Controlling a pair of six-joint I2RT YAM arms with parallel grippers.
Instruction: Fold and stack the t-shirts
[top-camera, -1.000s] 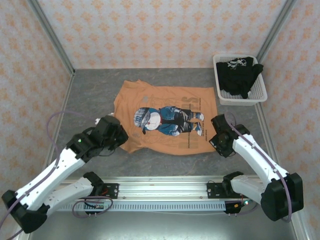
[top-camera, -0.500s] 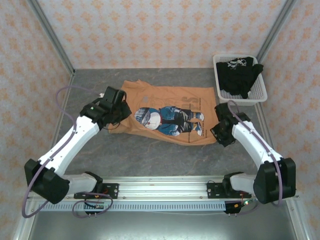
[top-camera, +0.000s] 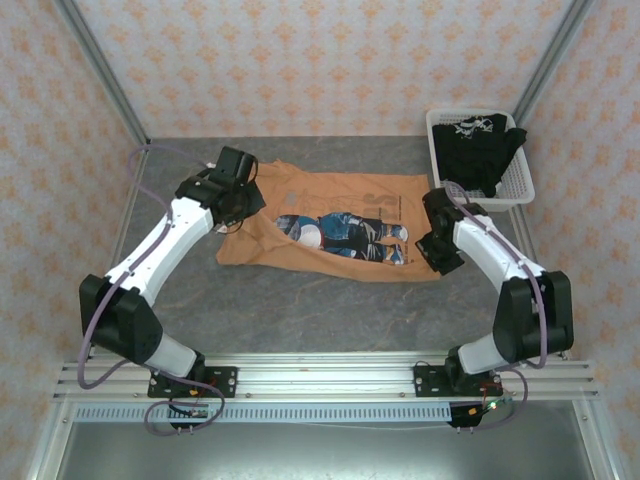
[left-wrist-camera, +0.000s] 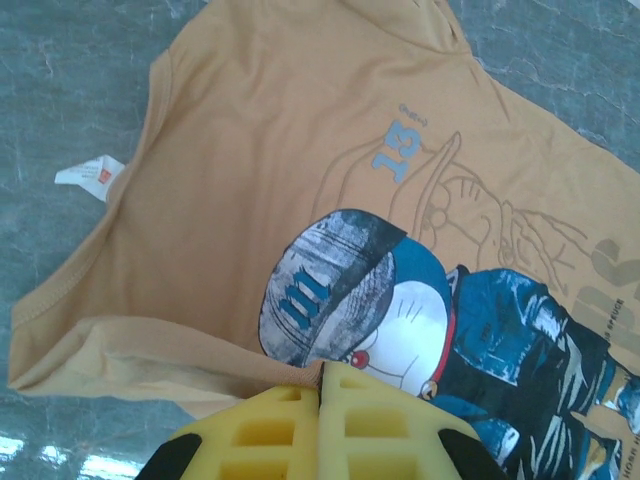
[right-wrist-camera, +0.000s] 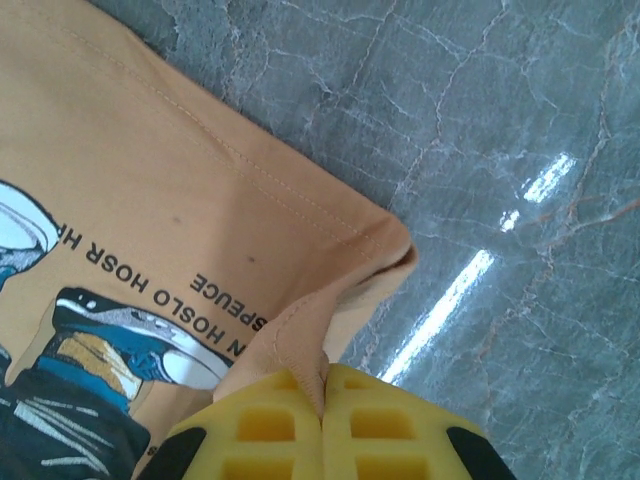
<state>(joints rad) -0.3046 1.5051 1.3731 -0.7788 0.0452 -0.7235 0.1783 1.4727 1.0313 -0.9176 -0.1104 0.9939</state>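
Two grippers are working on one shirt.

Left gripper (top-camera: 243, 212): it is sitting over the left end of the orange cotton t-shirt with the blue-and-white cartoon figure print (top-camera: 330, 192). In the left wrist view this gripper (left-wrist-camera: 322, 376) is showing its yellow foam pads (left-wrist-camera: 270, 425) pressed together, jaws narrow, with a fold of the orange cloth (left-wrist-camera: 250, 180) pinched at the seam between them. A small white label (left-wrist-camera: 90, 176) is sticking out at the shirt's neck edge and lying on the grey marble-pattern table top (left-wrist-camera: 60, 80).

Centre: the orange t-shirt is lying across the middle of the table (top-camera: 300, 310), print facing up. Its near edge is bunching up at both ends where the grippers are holding it.

Right gripper (top-camera: 434, 252): it is sitting at the shirt's near right corner. In the right wrist view the gripper (right-wrist-camera: 323, 388) is likewise closed tight, with the hemmed corner of the orange cloth (right-wrist-camera: 120, 150) rising in a ridge into the yellow pads (right-wrist-camera: 270, 428). Bare table (right-wrist-camera: 500, 120) is showing just beyond that corner.

Far right: a white plastic mesh basket (top-camera: 522, 186) is standing in the back right corner, right beside the orange shirt. It is holding a crumpled black t-shirt with white print (top-camera: 480, 152), part of which is draping over the basket's rim.
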